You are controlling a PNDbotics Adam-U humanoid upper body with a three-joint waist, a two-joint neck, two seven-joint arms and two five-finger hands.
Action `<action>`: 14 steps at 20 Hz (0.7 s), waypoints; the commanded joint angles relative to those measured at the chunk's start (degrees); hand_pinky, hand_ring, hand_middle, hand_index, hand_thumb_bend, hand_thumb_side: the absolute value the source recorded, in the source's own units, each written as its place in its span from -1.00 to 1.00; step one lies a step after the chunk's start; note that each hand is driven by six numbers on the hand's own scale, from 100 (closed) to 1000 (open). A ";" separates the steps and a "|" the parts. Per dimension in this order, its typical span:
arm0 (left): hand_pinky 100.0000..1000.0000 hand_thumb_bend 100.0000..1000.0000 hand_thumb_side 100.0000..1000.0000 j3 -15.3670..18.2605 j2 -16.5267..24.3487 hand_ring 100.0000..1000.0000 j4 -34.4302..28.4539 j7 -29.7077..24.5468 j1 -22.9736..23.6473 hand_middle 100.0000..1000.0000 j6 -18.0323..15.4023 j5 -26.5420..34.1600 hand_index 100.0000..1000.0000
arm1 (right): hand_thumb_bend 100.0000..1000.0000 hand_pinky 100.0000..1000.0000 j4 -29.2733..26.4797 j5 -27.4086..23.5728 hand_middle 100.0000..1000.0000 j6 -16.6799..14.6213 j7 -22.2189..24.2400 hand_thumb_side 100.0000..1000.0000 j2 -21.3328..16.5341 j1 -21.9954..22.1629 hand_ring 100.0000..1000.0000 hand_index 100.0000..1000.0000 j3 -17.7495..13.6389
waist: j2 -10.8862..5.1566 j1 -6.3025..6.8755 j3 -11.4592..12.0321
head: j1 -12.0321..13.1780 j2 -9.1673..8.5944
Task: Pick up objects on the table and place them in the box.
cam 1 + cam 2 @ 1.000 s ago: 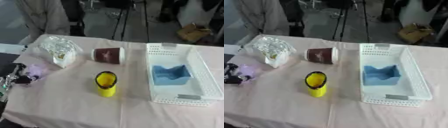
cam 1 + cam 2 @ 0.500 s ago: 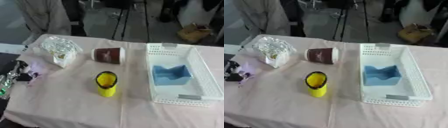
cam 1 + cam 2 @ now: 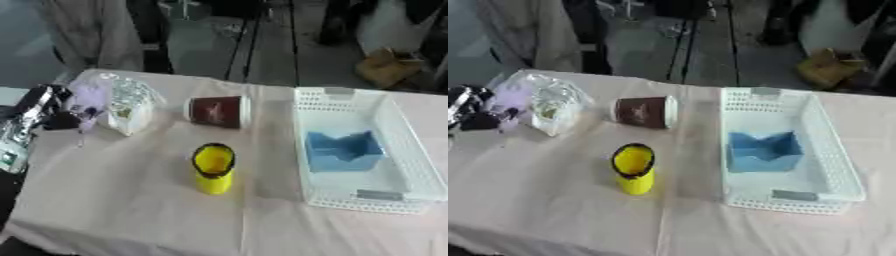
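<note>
My left hand (image 3: 42, 107) hangs over the table's far left, fingers curled round a pale purple thing (image 3: 89, 99) held just left of a crumpled clear bag (image 3: 129, 105). A brown paper cup (image 3: 217, 111) lies on its side in the middle at the back. In front of it a yellow cup (image 3: 213, 167) with a dark rim stands upright. The white basket (image 3: 341, 202) sits at the right with a blue thing (image 3: 343, 149) inside it. My right hand shows in no view.
A pale pink cloth covers the table (image 3: 122, 210). Beyond the far edge are dark stand legs (image 3: 254, 45) and a brown cardboard box (image 3: 389, 67) on the floor.
My left hand has risen and moved toward the clear bag, carrying the pale purple thing with it. The cups and the basket keep their places on the table.
</note>
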 commanded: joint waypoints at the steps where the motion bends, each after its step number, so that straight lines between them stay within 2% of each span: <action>1: -1.00 -0.85 -0.59 -3.33 0.33 -0.52 -6.03 -2.40 -4.12 -0.41 -2.81 3.24 -0.22 | -1.00 0.09 -0.27 -0.46 0.56 -0.12 0.28 -0.17 -0.58 -1.17 0.22 0.74 -0.09 | -0.62 0.05 0.11 | -0.37 0.19; 3: -1.00 -0.84 -0.61 -6.28 -0.65 -0.52 -9.30 -4.36 -6.48 -0.40 -3.65 5.25 -0.21 | -1.00 0.09 -0.27 -0.43 0.56 -0.13 0.31 -0.18 -0.58 -1.25 0.22 0.74 -0.11 | -0.60 0.00 0.19 | -1.60 0.24; 5: -1.00 -0.84 -0.61 -8.70 -1.58 -0.52 -12.20 -6.32 -8.01 -0.40 -2.62 7.23 -0.22 | -1.00 0.09 -0.30 -0.42 0.56 -0.12 0.28 -0.18 -0.52 -1.29 0.22 0.74 -0.12 | -0.63 0.04 0.09 | -3.41 0.39; 7: -1.00 -0.84 -0.60 -9.63 -1.92 -0.51 -14.10 -8.26 -8.68 -0.40 -0.99 9.19 -0.21 | -1.00 0.09 -0.31 -0.42 0.56 -0.12 0.29 -0.18 -0.48 -1.30 0.22 0.74 -0.07 | -0.67 0.06 -0.06 | -4.44 0.48; 9: -1.00 -0.84 -0.60 -10.91 -2.36 -0.51 -14.99 -9.96 -9.60 -0.40 0.35 10.93 -0.21 | -1.00 0.09 -0.29 -0.43 0.56 -0.13 0.36 -0.14 -0.45 -1.30 0.22 0.74 0.01 | -0.73 0.06 -0.23 | -5.60 0.58; 12: -1.00 -0.83 -0.61 -14.36 -4.00 -0.51 -14.13 -12.70 -12.86 -0.40 0.70 13.74 -0.21 | -1.00 0.09 -0.26 -0.47 0.56 -0.17 0.51 -0.18 -0.37 -1.42 0.22 0.74 0.19 | -0.83 -0.02 -0.84 | -7.87 0.72; 14: -1.00 -0.83 -0.61 -15.36 -4.15 -0.51 -13.26 -13.88 -13.96 -0.40 0.77 15.86 -0.21 | -1.00 0.09 -0.26 -0.47 0.56 -0.18 0.55 -0.18 -0.37 -1.41 0.22 0.74 0.20 | -0.84 -0.04 -0.88 | -8.42 0.73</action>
